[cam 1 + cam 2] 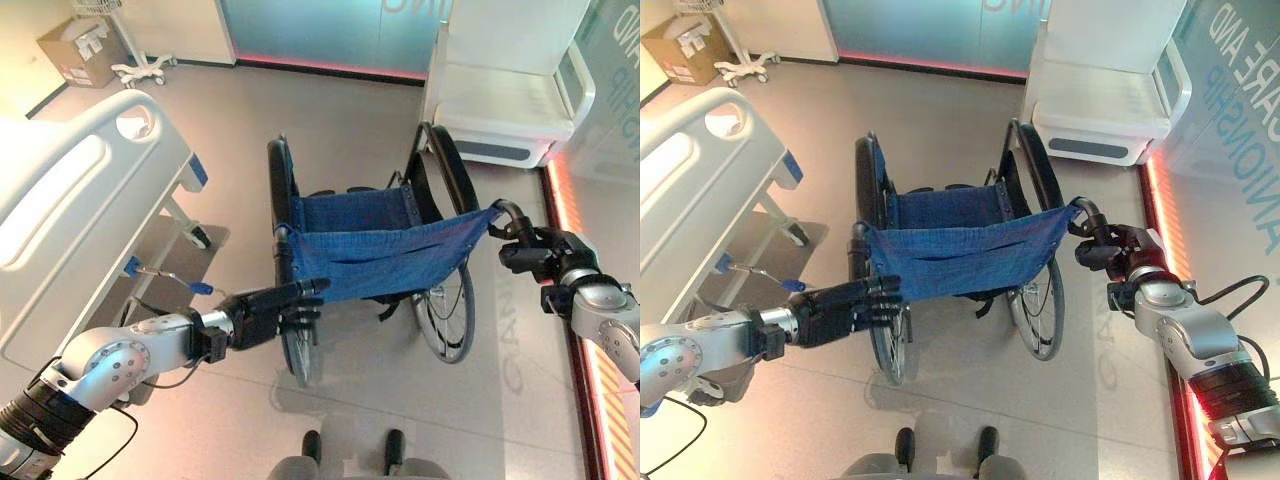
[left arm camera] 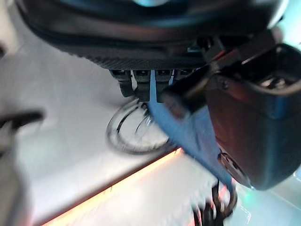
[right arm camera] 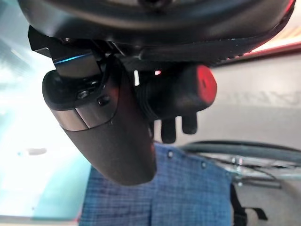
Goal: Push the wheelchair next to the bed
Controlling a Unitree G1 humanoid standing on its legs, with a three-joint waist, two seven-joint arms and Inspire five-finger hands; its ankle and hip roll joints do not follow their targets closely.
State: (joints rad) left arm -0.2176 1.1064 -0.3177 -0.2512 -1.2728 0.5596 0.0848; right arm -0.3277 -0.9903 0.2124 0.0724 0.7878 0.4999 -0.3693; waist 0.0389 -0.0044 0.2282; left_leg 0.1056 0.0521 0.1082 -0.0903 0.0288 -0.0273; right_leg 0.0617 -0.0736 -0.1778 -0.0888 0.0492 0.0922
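1 hand grips a wheelchair [image 1: 370, 250] push handle: right hand curled tight, left hand [image 1: 262, 314] still open. Expect no steering toward the bed [image 1: 70, 200] yet.

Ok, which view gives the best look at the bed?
The left eye view: the bed fills its left side, footboard and frame visible. The right eye view cuts off more of the bed at the edge.
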